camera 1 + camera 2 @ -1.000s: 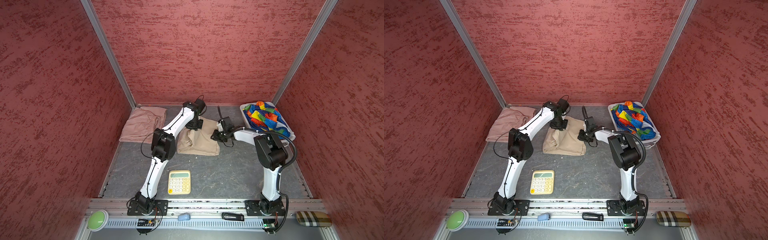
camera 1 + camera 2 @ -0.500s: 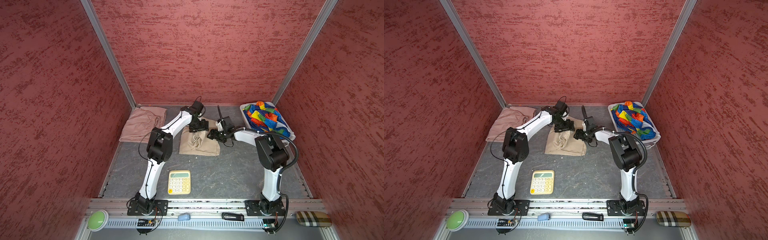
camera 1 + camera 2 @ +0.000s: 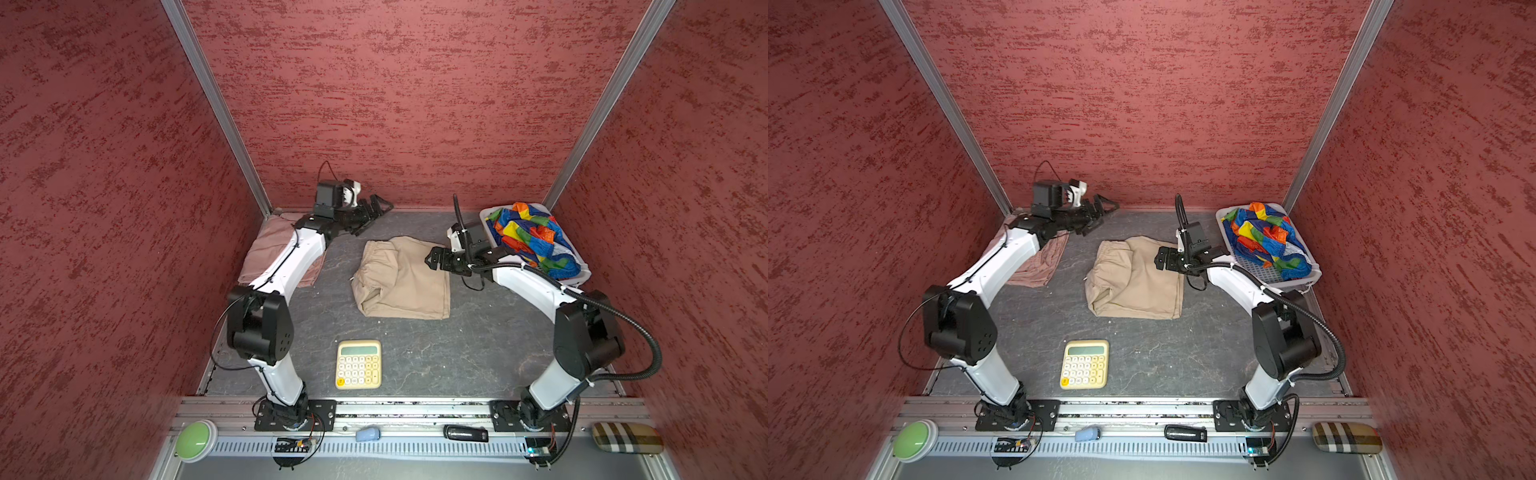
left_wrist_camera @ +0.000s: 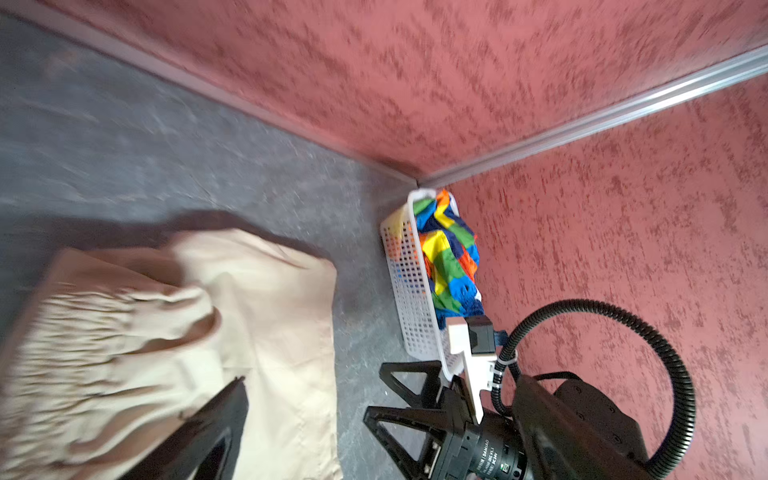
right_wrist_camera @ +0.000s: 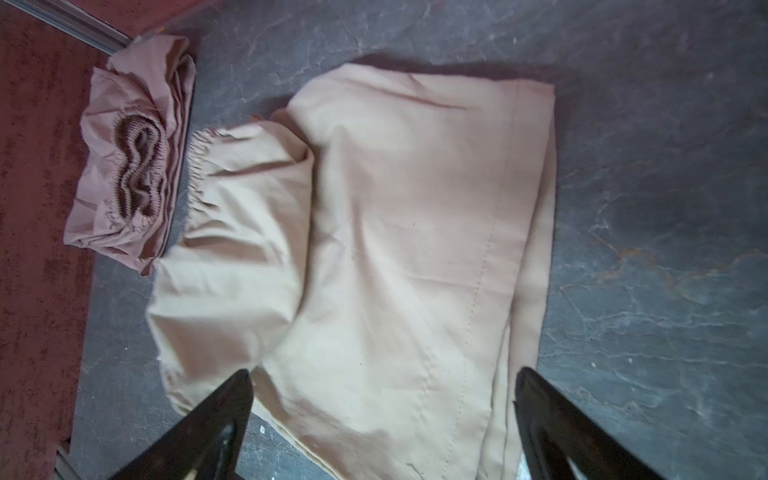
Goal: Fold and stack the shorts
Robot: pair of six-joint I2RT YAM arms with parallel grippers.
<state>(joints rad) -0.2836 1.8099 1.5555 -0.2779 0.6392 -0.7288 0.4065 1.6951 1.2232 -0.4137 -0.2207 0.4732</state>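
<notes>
The right pincer (image 5: pixel 382 382) stands spread wide and grasps nothing, its tips at the right edge of the folded beige shorts (image 3: pixel 403 278), which lie in the middle of the tabletop (image 3: pixel 478 345). The left pincer (image 3: pixel 373 212) is likewise released and empty, near the back wall, apart from that cloth. The pink shorts (image 3: pixel 262 253) lie folded in the back left corner, partly under the left arm. The rainbow shorts (image 3: pixel 528 237) sit bunched in the white basket (image 3: pixel 585 274) at the back right. A yellow calculator (image 3: pixel 358 364) lies toward the front.
</notes>
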